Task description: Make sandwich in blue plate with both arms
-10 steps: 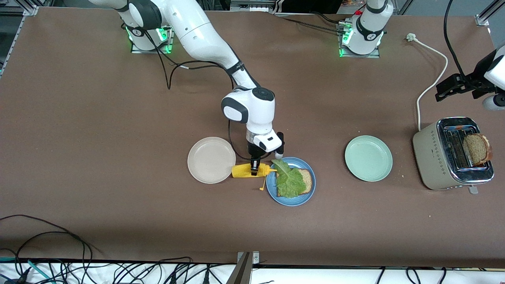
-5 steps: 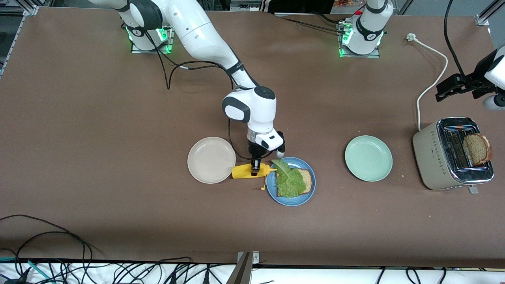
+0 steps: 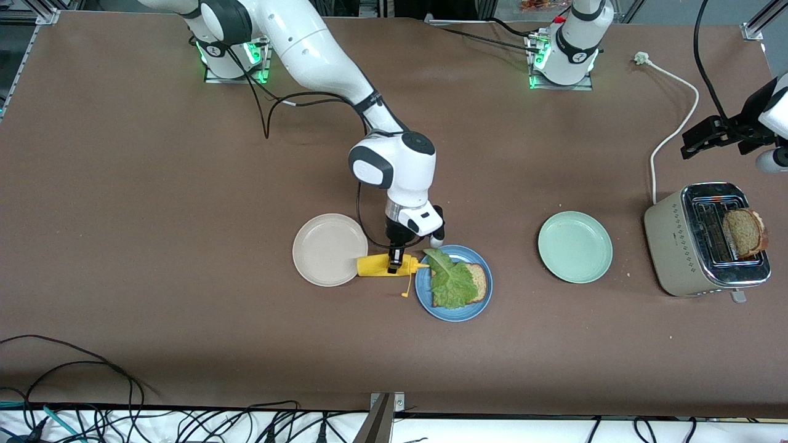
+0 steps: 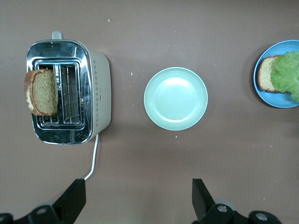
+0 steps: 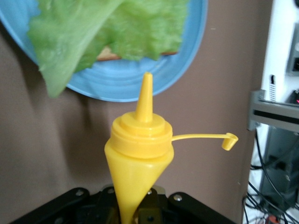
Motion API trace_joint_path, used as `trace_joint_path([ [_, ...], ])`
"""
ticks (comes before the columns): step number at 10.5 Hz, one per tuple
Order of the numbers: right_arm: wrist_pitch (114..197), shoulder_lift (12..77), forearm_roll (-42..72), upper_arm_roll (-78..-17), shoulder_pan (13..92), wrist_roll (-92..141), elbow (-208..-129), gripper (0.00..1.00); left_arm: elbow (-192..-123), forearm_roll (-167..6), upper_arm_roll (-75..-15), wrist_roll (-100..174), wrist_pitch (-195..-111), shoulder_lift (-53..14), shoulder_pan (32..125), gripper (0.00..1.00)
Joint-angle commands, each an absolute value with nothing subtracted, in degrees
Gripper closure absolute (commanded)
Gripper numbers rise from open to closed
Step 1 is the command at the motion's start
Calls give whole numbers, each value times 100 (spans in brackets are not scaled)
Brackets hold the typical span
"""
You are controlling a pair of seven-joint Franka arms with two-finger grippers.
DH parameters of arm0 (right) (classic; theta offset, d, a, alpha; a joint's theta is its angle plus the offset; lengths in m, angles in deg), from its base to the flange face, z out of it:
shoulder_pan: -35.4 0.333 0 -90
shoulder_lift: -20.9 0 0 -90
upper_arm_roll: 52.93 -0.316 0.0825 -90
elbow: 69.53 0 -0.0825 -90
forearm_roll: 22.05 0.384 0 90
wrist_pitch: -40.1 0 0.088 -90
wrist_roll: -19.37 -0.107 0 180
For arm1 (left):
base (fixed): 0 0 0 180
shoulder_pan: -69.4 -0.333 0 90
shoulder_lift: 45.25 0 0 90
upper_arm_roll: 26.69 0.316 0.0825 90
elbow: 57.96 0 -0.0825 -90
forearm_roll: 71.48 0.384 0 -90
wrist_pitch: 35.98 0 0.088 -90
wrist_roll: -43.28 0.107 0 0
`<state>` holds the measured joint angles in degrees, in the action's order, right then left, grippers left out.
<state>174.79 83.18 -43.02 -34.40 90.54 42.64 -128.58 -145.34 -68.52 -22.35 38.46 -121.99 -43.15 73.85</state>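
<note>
brown table (image 3: 154,184), tangled black cables (image 3: 92,418) along its near edge

The front camera is looking down from high across the table; both wrist cameras are pointing downward, sharing the blue plate (image 3: 454,307) (image 4: 275,100) (image 5: 117,88), the right much closer.

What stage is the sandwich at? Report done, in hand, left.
Done: one bread slice with lettuce lies on the blue plate. In hand: right gripper is shut on the yellow squeeze bottle. Left: second slice sits in the toaster; left gripper waits open.
</note>
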Motion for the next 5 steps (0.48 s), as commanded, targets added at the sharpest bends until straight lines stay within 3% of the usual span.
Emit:
trace_joint_path([
  [1, 16441, 7357, -3063, -3421, 8938, 4598, -12956, 100, -14392, -6963, -2239, 3880, -12369, -4182, 7335, 0],
  [5, 14780, 5997, -1393, -3403, 8035, 5169, -13532, 100, -14410, -6858, -2212, 3871, -12369, -4016, 7326, 0],
])
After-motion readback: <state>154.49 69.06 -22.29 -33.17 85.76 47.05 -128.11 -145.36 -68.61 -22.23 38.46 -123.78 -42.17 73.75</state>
